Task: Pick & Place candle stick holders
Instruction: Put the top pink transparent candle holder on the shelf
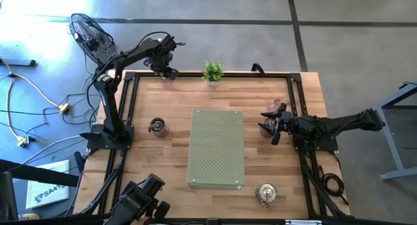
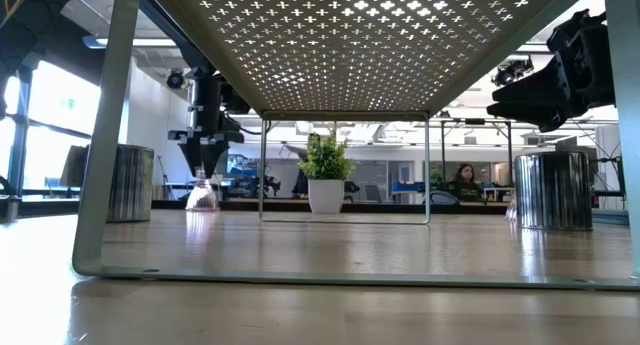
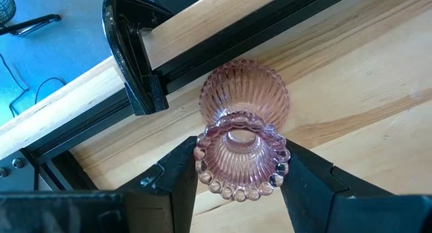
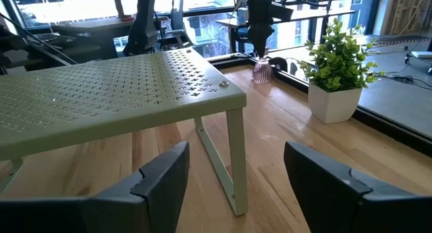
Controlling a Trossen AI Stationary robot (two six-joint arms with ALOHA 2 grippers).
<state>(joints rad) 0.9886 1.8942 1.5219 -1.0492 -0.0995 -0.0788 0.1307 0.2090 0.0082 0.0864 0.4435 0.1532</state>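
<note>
A pink ribbed glass candle stick holder stands at the table's far left corner. My left gripper comes down over it and is shut on its top; the low view shows the gripper above the holder. Another pink holder sits by the right edge, just beyond my right gripper, which stands open and level with nothing between its fingers. Three silvery metal holders stand on the wood, one at the left, one at the near right and one under my right gripper. My left gripper pinches the pink holder's beaded top rim between its two fingers, one on each side. The fingers point straight down from above. The holder is upright, and its flared ribbed foot appears to rest on the table.
A green perforated metal shelf on thin legs fills the table's middle. A small potted plant stands at the far edge. A black clamp and a black frame rail run along the edge beside the held holder. A person sits far behind.
</note>
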